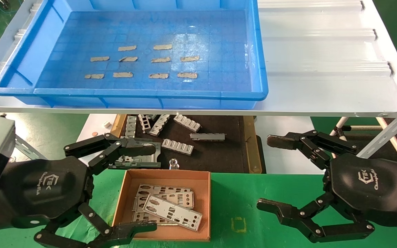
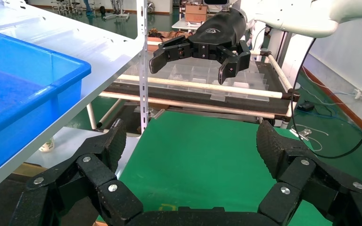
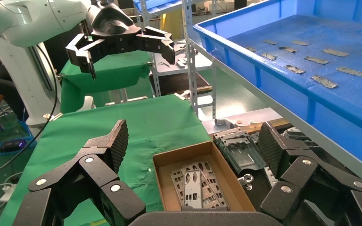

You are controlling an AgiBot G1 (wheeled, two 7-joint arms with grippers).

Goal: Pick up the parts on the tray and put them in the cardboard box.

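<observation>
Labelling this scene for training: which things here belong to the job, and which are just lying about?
Job:
- tray
- cardboard box
- parts in the box
- left pincer, open
- right pincer, open

Lying about:
- grey strips in the tray
- slotted brackets
- dark mat

Tray (image 1: 19, 89) far rim beyond frame edge

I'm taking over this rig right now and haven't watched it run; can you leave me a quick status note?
Left hand: open, empty, high over the near left side of the cardboard box.
Right hand: open, empty, over the green cloth to the right of the box.
Parts: several plates lie stacked in the box.
Tray: on the upper shelf, holding only small grey strips; no plates visible.
Done: plates boxed. Left: nothing evident.
</observation>
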